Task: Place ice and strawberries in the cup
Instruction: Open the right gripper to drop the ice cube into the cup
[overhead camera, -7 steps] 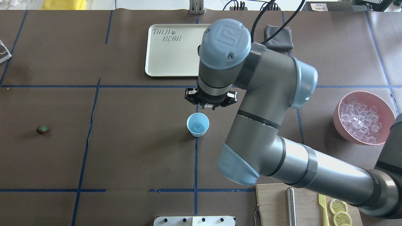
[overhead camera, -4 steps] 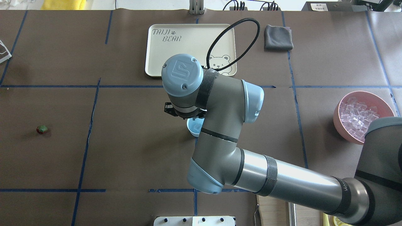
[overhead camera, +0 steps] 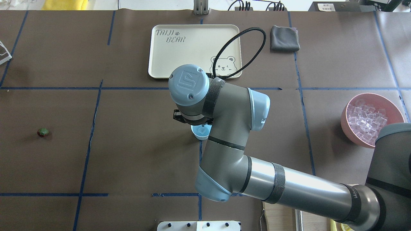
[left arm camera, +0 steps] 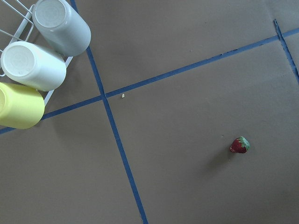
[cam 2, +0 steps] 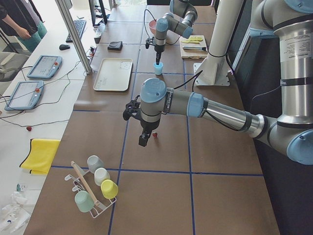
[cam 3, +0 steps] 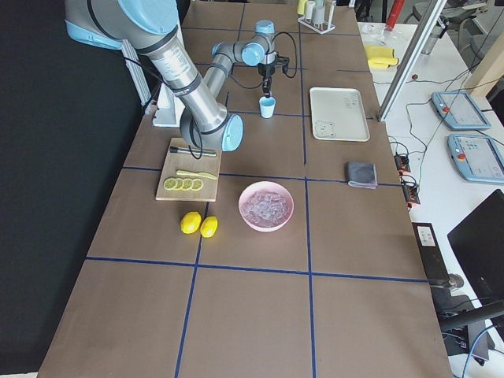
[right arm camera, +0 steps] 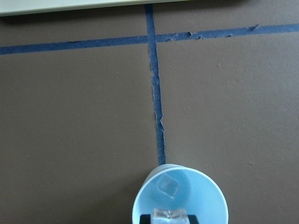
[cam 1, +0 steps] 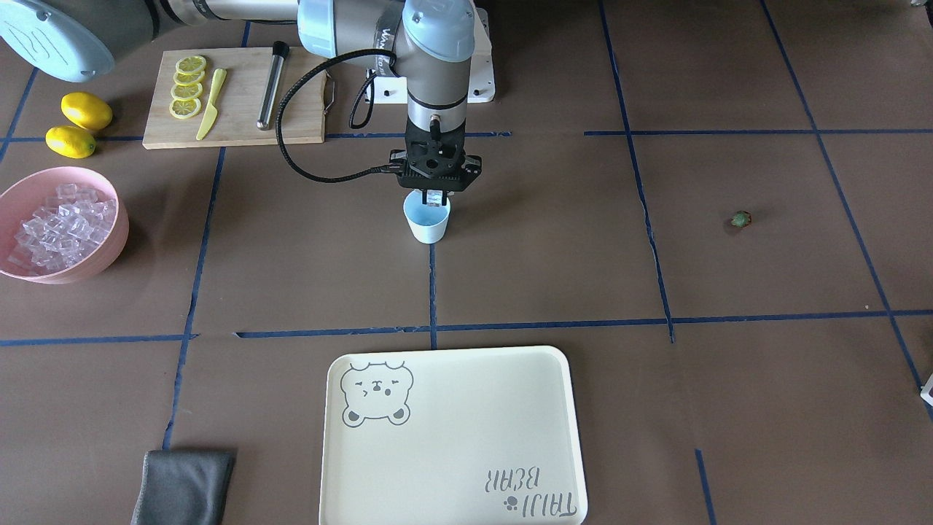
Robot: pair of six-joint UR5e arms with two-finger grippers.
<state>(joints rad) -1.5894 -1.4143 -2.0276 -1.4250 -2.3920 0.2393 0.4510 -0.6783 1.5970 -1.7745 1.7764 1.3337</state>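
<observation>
Over the brown, blue-taped counter (cam 1: 547, 255), now hanging above the small pale blue plastic cup (cam 1: 427, 222) instead of beyond it, pinching a clear glassy ice cube (right arm camera: 170, 215) in the right hand (cam 1: 435, 198), getting close to dropping it beside the one already inside.

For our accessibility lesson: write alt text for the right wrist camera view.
A pale blue cup at the bottom edge holds one ice cube, and the right claw grips a second cube over its mouth. Beyond it, blue tape lines cross on the brown table; a pale tray's edge runs along the top.
</observation>
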